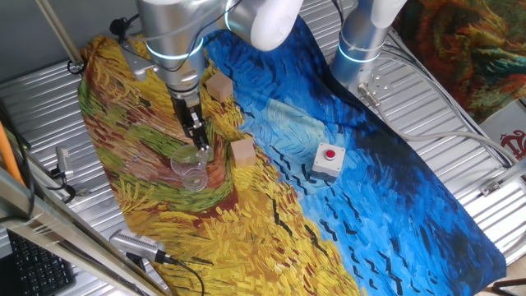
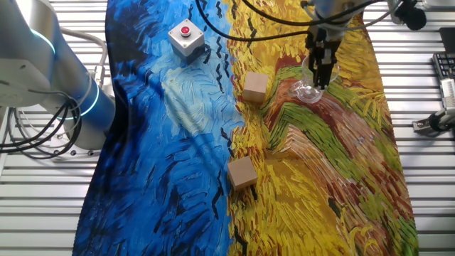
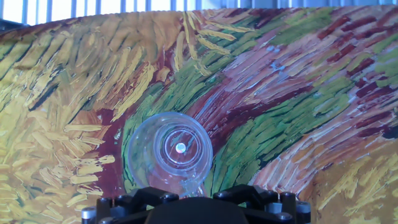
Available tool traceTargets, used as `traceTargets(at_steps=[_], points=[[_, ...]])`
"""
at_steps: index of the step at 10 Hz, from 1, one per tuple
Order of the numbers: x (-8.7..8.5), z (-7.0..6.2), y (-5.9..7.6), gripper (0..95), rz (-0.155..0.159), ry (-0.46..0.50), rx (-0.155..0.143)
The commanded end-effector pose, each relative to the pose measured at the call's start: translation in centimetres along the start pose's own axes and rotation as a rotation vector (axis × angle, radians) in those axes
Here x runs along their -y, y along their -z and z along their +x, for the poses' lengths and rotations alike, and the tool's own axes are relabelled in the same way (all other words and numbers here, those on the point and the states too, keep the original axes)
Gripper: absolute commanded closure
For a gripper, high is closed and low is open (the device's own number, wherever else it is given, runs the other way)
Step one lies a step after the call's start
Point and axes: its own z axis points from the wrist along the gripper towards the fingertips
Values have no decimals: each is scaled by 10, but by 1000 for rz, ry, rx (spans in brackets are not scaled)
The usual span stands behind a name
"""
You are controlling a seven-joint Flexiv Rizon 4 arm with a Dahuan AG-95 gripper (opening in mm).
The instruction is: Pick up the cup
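The cup point(image 1: 191, 168) stood upright on the yellow and green part of the painted cloth point(image 1: 394, 197) that covered the tabletop point(image 1: 49, 107), its clear walls letting the brushstroke pattern show through. The hand point(image 1: 200, 141) reached down from above and its dark fingers point(image 2: 319, 67) showed close by the cup's rim on one side; in the other fixed view the fingers stood close together right over the rim, with the cup's round body showing just below them. From these angles it could not be told whether the hand was clamped on the cup wall, only resting against it, or not touching it at all. In the hand view the cup point(image 3: 170, 152) appeared from straight above as a set of rings, sitting just ahead of the black base of the hand at the bottom edge.

One wooden cube point(image 1: 242, 152) lay just beside the cup, towards the blue half of the cloth, and a second cube point(image 1: 219, 87) lay farther back near the arm point(image 1: 177, 37). A grey box with a red button point(image 1: 328, 159) sat well apart on the blue area
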Motion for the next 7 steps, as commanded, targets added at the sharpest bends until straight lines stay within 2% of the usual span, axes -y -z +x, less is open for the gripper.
traceTargets(at_steps=[1,5,7], points=[[-3,-6,-2,0,-4,8,-2],[-11,-14,-4,0,-7,35,-7],[-18,-18,-9,0,-3,74,-4]])
